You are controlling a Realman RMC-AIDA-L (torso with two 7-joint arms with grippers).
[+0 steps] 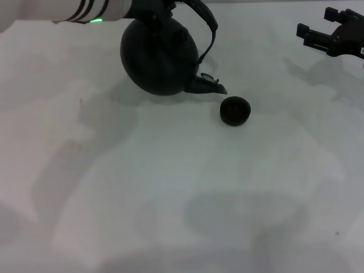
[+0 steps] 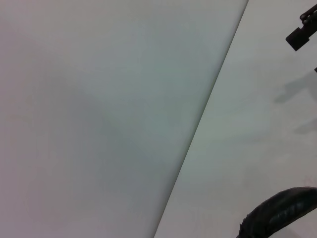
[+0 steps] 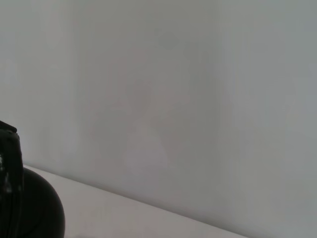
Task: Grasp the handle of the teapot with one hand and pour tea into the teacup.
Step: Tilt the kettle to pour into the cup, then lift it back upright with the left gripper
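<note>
Teapot [image 1: 158, 57], round and matte black, tilted near the far edge of the pale surface [image 1: 182, 187], spout down toward the small dark teacup [image 1: 235, 110] just beside. Arched handle [image 1: 207, 23] up by the left gripper, finger state impossible to tell. Right gripper [image 1: 333, 35] parked far right, fingers apart.

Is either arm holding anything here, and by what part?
The left arm holds the teapot tilted off the table, spout toward the teacup; the hold on its handle is hidden. The right gripper holds nothing.
</note>
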